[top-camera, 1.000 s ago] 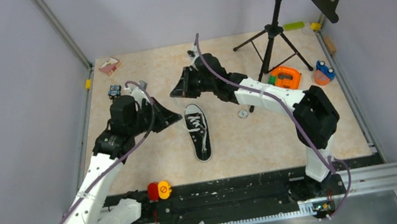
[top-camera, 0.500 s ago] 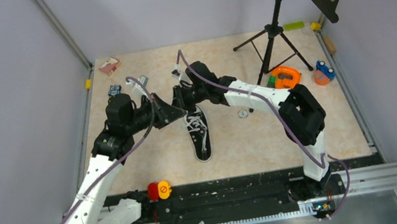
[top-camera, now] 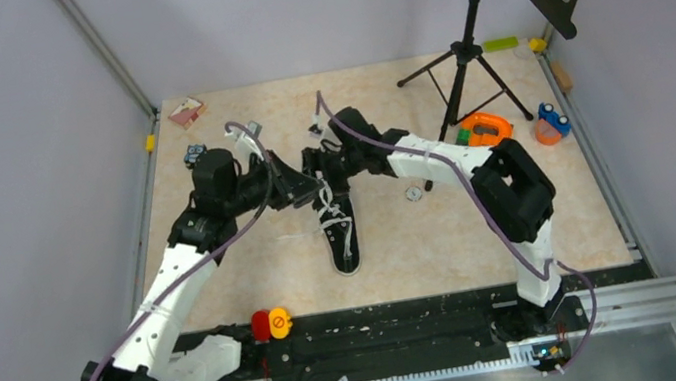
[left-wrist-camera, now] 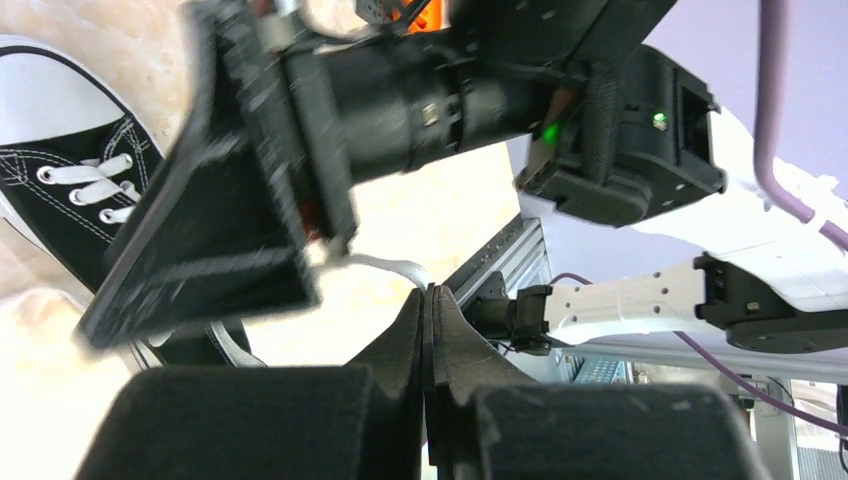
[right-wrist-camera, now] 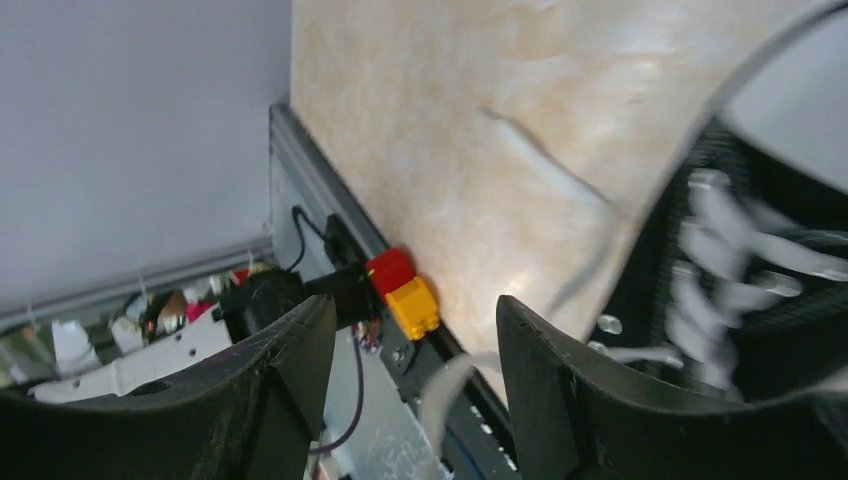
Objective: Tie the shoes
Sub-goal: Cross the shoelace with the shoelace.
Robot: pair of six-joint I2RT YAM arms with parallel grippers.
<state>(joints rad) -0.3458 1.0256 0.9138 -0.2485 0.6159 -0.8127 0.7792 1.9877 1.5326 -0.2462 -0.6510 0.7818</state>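
Top external shows black canvas sneaker [top-camera: 343,242] with white laces [top-camera: 335,219] on mottled table [top-camera: 450,224].

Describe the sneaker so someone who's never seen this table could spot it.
On the beige tabletop, look at the middle, left of the black tripod. The sneaker lies there, the only black item with white laces and white sole edge.

sign: red circle with diagonal bar on round yellow button [top-camera: 280,322], beside red block [top-camera: 260,325], on black rail at near tabletop edge | lettering: none readable | numbers: none readable | black canvas sneaker with white laces [top-camera: 337,226]: no brand mark legible
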